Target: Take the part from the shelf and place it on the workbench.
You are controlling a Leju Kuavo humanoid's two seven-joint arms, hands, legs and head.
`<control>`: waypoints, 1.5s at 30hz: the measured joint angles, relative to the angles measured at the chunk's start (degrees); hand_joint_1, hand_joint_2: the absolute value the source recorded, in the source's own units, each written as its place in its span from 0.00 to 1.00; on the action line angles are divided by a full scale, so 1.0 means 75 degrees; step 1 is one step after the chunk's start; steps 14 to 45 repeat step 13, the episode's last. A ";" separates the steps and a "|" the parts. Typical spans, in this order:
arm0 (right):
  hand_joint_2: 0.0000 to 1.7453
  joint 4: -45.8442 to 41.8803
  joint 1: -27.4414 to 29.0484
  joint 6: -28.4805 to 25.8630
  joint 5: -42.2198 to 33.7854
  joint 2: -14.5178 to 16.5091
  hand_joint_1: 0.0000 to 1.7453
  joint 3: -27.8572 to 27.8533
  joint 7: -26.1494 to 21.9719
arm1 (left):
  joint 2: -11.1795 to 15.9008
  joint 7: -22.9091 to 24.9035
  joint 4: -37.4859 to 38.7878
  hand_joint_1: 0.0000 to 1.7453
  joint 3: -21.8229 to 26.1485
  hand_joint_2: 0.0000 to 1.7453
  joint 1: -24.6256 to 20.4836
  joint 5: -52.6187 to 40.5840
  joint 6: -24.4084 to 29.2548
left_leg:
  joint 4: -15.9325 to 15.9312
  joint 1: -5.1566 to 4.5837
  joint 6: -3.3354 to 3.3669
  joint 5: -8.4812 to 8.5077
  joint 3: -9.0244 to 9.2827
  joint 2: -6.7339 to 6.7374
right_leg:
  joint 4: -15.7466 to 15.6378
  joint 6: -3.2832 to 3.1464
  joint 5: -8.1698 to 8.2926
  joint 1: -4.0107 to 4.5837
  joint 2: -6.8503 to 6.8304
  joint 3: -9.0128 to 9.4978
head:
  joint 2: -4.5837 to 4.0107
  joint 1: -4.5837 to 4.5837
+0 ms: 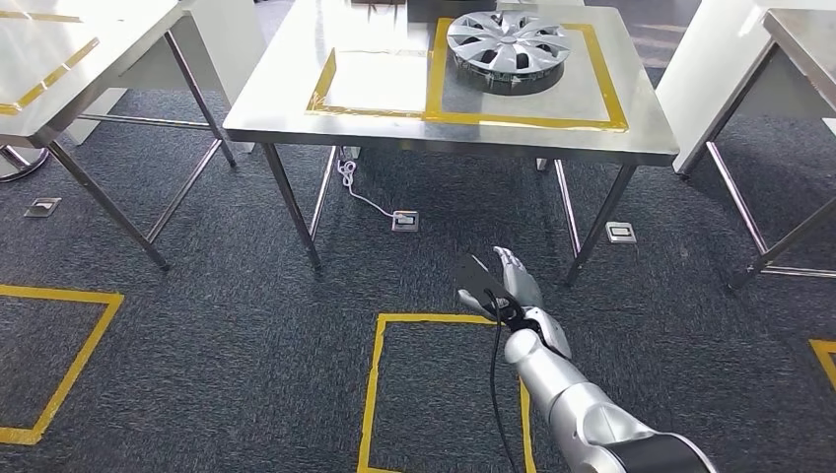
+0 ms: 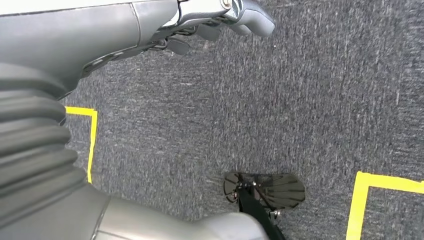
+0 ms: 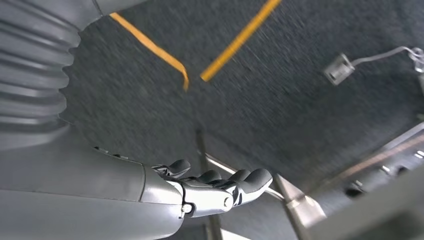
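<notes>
Part: silver wheel cover (image 1: 509, 49) lay flat on the steel workbench (image 1: 296, 103), upper centre of frame, inside yellow tape.
Right hand (image 1: 508, 284): lower centre, over dark carpet (image 1: 246, 325), fingers extended, holding nothing.
Left hand (image 2: 220, 20): fingers apparently slack and apart, nothing held; view partial.

Steel tables (image 1: 296, 99) on dark taped carpet (image 1: 246, 325).
</notes>
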 joint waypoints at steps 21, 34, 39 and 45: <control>0.00 -0.0145 0.1886 0.0507 -0.2026 -0.0260 0.00 -0.0406 0.0323 | 0.0332 0.0303 -0.0334 0.00 -0.1398 0.00 0.0415 0.1815 -0.0628 | 0.0000 -0.0001 0.0013 -0.0018 -0.0002 0.0000 | -0.0002 0.0003 -0.0013 0.0000 -0.0001 -0.0001 | 0.0000 0.0000; 0.00 -0.0145 0.1886 0.0507 -0.2026 -0.0260 0.00 -0.0406 0.0323 | 0.0332 0.0303 -0.0334 0.00 -0.1398 0.00 0.0415 0.1815 -0.0628 | 0.0000 -0.0001 0.0013 -0.0018 -0.0002 0.0000 | -0.0002 0.0003 -0.0013 0.0000 -0.0001 -0.0001 | 0.0000 0.0000; 0.00 -0.0145 0.1886 0.0507 -0.2026 -0.0260 0.00 -0.0406 0.0323 | 0.0332 0.0303 -0.0334 0.00 -0.1398 0.00 0.0415 0.1815 -0.0628 | 0.0000 -0.0001 0.0013 -0.0018 -0.0002 0.0000 | -0.0002 0.0003 -0.0013 0.0000 -0.0001 -0.0001 | 0.0000 0.0000; 0.00 -0.0145 0.1886 0.0507 -0.2026 -0.0260 0.00 -0.0406 0.0323 | 0.0332 0.0303 -0.0334 0.00 -0.1398 0.00 0.0415 0.1815 -0.0628 | 0.0000 -0.0001 0.0013 -0.0018 -0.0002 0.0000 | -0.0002 0.0003 -0.0013 0.0000 -0.0001 -0.0001 | 0.0000 0.0000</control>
